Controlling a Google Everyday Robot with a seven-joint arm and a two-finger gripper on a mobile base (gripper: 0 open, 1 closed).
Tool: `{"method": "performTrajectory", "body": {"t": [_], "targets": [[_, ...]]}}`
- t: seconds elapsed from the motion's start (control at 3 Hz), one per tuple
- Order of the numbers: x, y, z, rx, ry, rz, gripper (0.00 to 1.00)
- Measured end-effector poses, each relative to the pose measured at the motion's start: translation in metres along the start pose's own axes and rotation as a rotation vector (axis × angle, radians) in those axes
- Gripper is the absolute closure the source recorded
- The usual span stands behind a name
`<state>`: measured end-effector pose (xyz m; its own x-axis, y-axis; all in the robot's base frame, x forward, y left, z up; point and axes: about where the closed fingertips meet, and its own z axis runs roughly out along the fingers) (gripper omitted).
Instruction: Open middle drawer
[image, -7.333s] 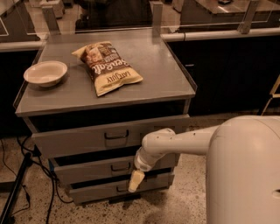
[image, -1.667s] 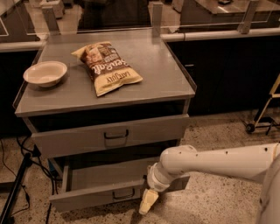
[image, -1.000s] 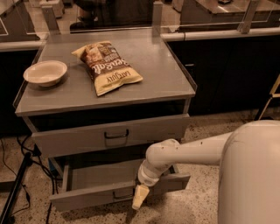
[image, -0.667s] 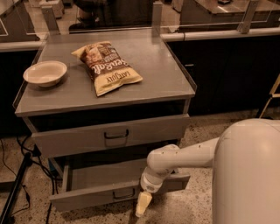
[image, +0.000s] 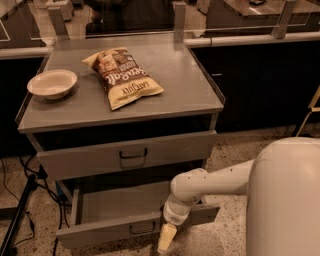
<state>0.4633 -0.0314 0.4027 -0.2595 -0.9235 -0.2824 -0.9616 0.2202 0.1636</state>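
Nearest the camera, the robot's white body (image: 287, 200) is filling the lower right corner, and its arm (image: 215, 181) is reaching leftward from it, bending down at a rounded wrist. The gripper (image: 166, 239) is hanging from that wrist and pointing at the speckled floor (image: 235, 150). It is sitting in front of the middle drawer (image: 95, 231), just to the right of the small dark loop handle (image: 142, 229). Its jaws are showing as one narrow cream wedge – wide open, holding nothing. Whether the gripper is touching the front panel cannot be told.

The middle drawer is standing open, its low, wide grey front jutting well forward of the cabinet and its flat tray lying exposed behind the panel. The wrist is overlapping the panel's right part.

To the left, dark cables (image: 22, 200) are trailing down beside the cabinet.

Above, the top drawer (image: 165, 150) is sitting closed, its taller front carrying a bigger handle (image: 133, 154) at centre.

Further back, the grey tabletop (image: 185, 85) is carrying a chip bag (image: 125, 76) lying flat near the middle and a pale bowl (image: 52, 83) resting upright at the left – the two are apart.

Behind the cabinet, a dark counter (image: 250, 75) is running along the back
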Motion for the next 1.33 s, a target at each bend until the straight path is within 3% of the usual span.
{"method": "performTrajectory", "body": {"t": [0.33,0.67,1.0,1.33], "targets": [[0.020,0.013,-0.003,-0.009,-0.003,0.031,0.00],[0.020,0.013,-0.003,-0.009,-0.003,0.031,0.00],[0.049,0.039,-0.015,-0.019,-0.021,0.074,0.00],[0.055,0.044,-0.018,-0.021,-0.024,0.086,0.00]]}}
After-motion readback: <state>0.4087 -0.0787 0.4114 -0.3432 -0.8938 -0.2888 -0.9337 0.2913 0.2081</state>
